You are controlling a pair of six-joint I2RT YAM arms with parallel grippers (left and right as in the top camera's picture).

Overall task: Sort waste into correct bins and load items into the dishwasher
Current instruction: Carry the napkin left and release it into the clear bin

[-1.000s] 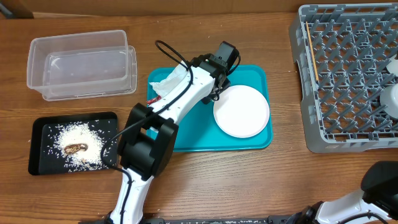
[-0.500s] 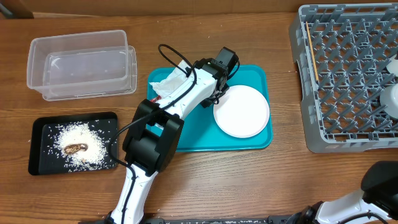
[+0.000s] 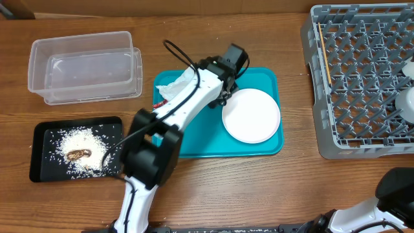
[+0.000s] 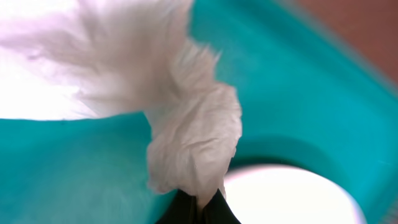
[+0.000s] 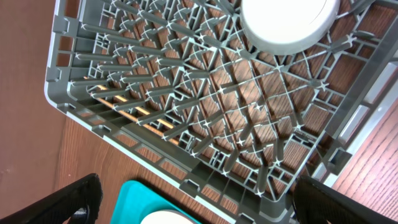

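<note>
Left gripper [image 4: 199, 210]: clamped shut on a twisted end of the crumpled napkin [image 4: 193, 143], low over the teal tray [image 3: 265, 81].
Right gripper [image 5: 196, 186]: jaws spread wide with nothing between them, hanging above a corner of the dish rack [image 3: 317, 129].
Napkin spot: on the tray's back-left part, near the flat plate [image 3: 251, 115]. Not in any bin yet.
Done so far: the brown food scrap [image 3: 79, 154] and white crumbs [image 3: 77, 139] sit in the black tray [image 3: 45, 133]. The rack holds at least 1 chopstick [image 3: 323, 55] and 2 white dishes [image 3: 407, 100] at its far edge.
Left to do: napkin and the small red wrapper [image 3: 157, 103] at the tray's left edge need binning, and the plate needs racking. The clear tub [image 3: 84, 68] looks bare from here.
My take: maybe past halfway, since only 3 things look unsorted.
</note>
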